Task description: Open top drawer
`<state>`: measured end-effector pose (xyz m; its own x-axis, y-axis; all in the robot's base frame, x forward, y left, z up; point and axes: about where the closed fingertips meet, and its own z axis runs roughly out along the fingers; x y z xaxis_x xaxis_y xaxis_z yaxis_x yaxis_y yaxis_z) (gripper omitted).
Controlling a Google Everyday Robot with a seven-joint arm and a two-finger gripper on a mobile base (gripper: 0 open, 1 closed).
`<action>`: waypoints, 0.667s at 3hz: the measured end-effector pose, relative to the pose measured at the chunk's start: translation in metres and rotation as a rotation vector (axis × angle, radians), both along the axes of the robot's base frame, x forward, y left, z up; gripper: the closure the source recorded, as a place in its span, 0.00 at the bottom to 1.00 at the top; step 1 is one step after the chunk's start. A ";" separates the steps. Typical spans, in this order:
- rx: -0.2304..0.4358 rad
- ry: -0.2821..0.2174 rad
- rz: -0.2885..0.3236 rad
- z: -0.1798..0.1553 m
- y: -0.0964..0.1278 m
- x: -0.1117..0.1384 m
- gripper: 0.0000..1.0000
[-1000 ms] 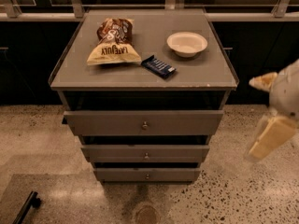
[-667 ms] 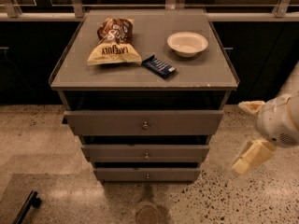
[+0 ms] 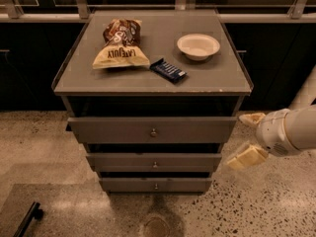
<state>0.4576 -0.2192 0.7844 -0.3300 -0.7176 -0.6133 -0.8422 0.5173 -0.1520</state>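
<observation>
Below the cabinet top, left to centre: top drawer (image 3: 113, 130) sits unmoved, round knob (image 3: 153, 132) untouched | right: gripper (image 3: 238, 140), fingers spread apart and empty, has swung in from the right edge to just beside the drawer's right end | judged: approach under way, pull not begun

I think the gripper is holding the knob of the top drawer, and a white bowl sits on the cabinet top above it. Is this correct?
Not quite. In the camera view the gripper is not on the knob; it hovers off the right end of the top drawer, fingers open and holding nothing. The white bowl does sit on the cabinet top.
</observation>
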 end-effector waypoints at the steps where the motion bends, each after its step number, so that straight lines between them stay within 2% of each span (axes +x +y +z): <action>1: 0.000 0.001 0.001 0.000 0.000 0.000 0.42; 2: 0.000 0.000 0.001 0.000 0.000 0.000 0.66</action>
<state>0.4574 -0.2191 0.7844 -0.3298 -0.7177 -0.6133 -0.8425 0.5168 -0.1517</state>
